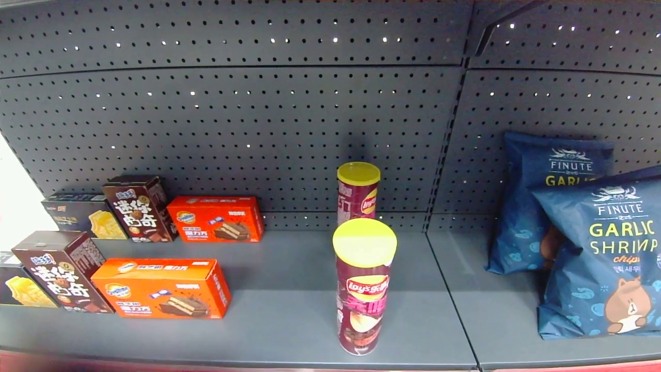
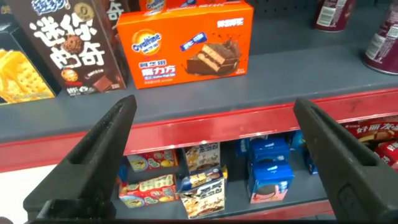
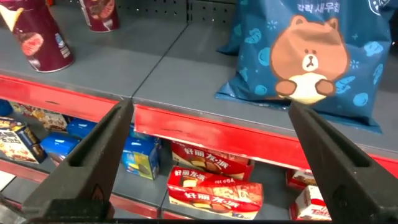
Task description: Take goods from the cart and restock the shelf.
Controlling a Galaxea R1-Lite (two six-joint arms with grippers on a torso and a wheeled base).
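L gripper (image 2: 214, 104): fingers spread wide. The red front edge of the shelf (image 2: 292, 81) runs straight across ahead of it and stands between gripper and goods. Just beyond the edge is the front orange box (image 2: 185, 43), w/ a brown box (image 2: 65, 50) just beside it on the robot's left. The front chip can (image 2: 382, 37) stands farther off to the robot's right. Below gripper level, a lower tier holds small packs (image 2: 199, 180).

R gripper (image 3: 211, 107): fingers also wide. Same red edge crosses ahead. Beyond it, to the robot's right, is the front blue bag (image 3: 305, 56). The front chip can is off to the robot's left. Red boxes (image 3: 214, 186) sit on the tier below.

Deeper in, by the pegboard (image 1: 232, 129): rear chip can (image 1: 358, 194) directly behind the front one, rear orange box (image 1: 216, 218), 2nd blue bag (image 1: 542, 201).
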